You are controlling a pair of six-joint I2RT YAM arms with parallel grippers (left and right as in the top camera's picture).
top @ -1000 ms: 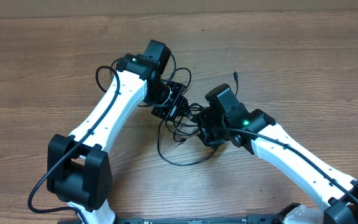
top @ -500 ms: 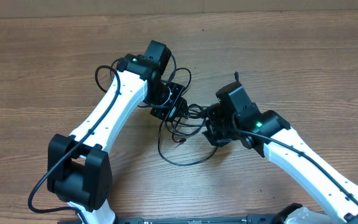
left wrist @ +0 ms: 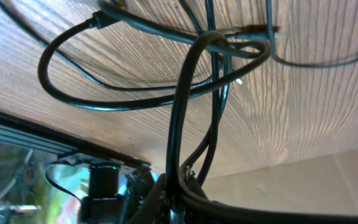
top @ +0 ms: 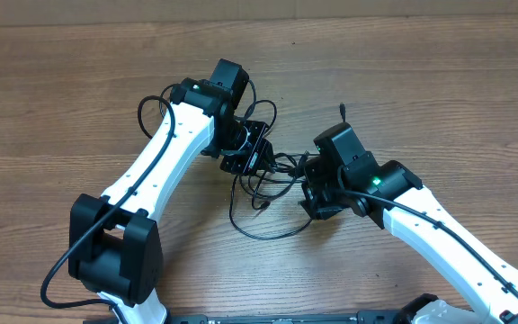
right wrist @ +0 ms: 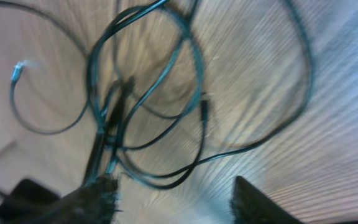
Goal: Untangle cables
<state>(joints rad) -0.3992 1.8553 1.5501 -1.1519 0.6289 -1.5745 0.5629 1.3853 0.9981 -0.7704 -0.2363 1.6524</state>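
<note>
Right gripper [top: 314, 191], jaws apart, has drawn away from the left gripper [top: 245, 149], which stays clenched on the cables [top: 273, 169]. The tangle spreads between the two claws, its loops slightly stretched. Judged barely loosened; most untangling remains.

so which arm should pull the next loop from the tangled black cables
Right, probably: the right gripper sits open at the tangled black cables, while the left gripper seems clamped on them.
</note>
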